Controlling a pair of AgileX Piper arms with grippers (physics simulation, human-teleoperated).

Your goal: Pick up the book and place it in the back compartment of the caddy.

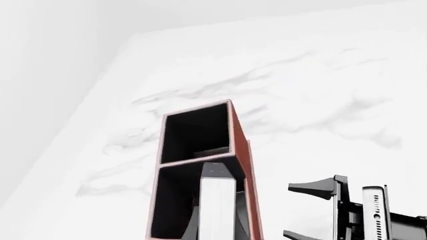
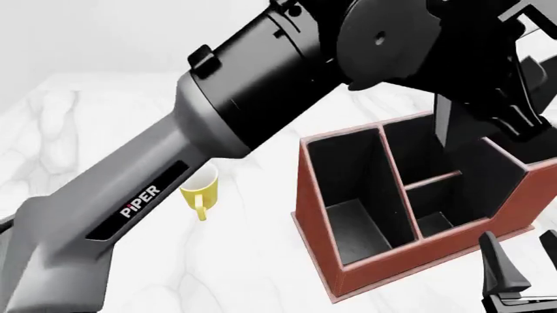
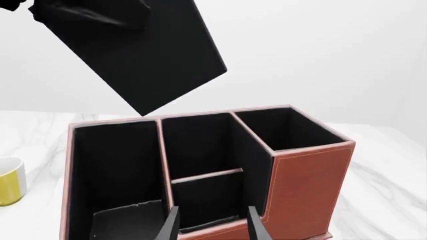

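Observation:
My left gripper is shut on the book, a glossy black slab. It holds the book tilted in the air above the red-brown caddy, clear of its rim. The right wrist view shows the book's black cover over the caddy. The left wrist view shows its white page edges hanging over the caddy's black cells. The back compartment is the small cell behind the low wall; it also shows in the right wrist view. My right gripper is open and empty outside the caddy, in front of it.
A yellow mug stands on the white marble table to the left of the caddy. My left arm crosses the front view from lower left to upper right. The caddy has a long narrow cell on its left side.

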